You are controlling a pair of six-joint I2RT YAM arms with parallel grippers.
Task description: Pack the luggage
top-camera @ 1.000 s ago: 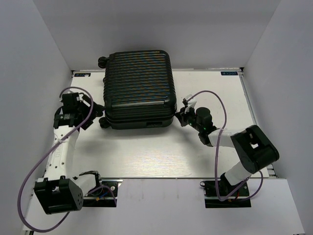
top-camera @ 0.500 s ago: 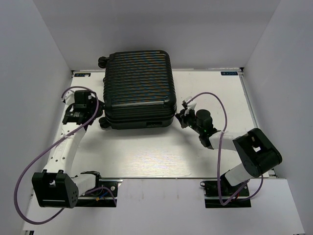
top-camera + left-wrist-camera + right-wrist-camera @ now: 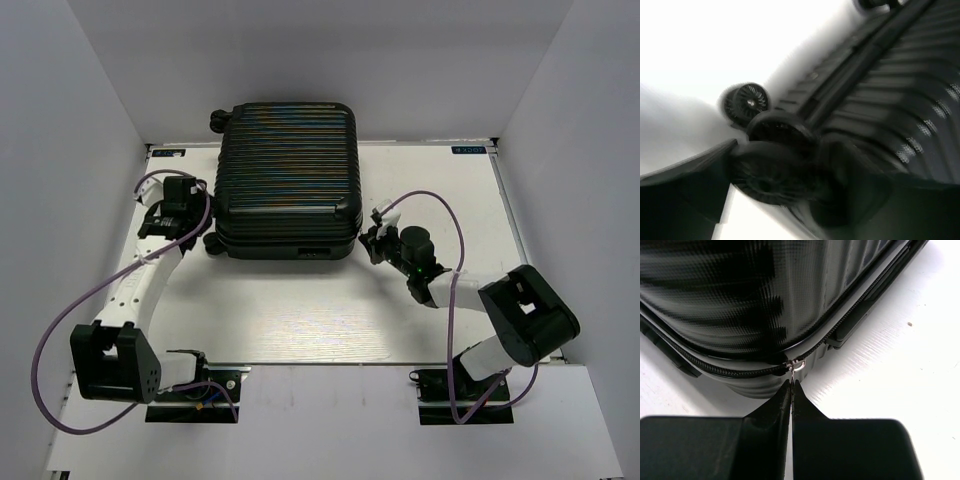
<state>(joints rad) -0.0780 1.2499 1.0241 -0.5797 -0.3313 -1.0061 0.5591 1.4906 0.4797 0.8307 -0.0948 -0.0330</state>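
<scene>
Blur smears the luggage [image 3: 890, 90] and its near wheel [image 3: 772, 172] (left wrist view).

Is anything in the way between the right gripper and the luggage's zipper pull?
Nothing visible. The right gripper is shut on the zipper pull at the corner of the luggage.

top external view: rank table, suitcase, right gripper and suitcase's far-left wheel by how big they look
1. table
2. suitcase
3. right gripper
4. far-left wheel, which only partly shows past the shell, so its true size is unsure
</scene>
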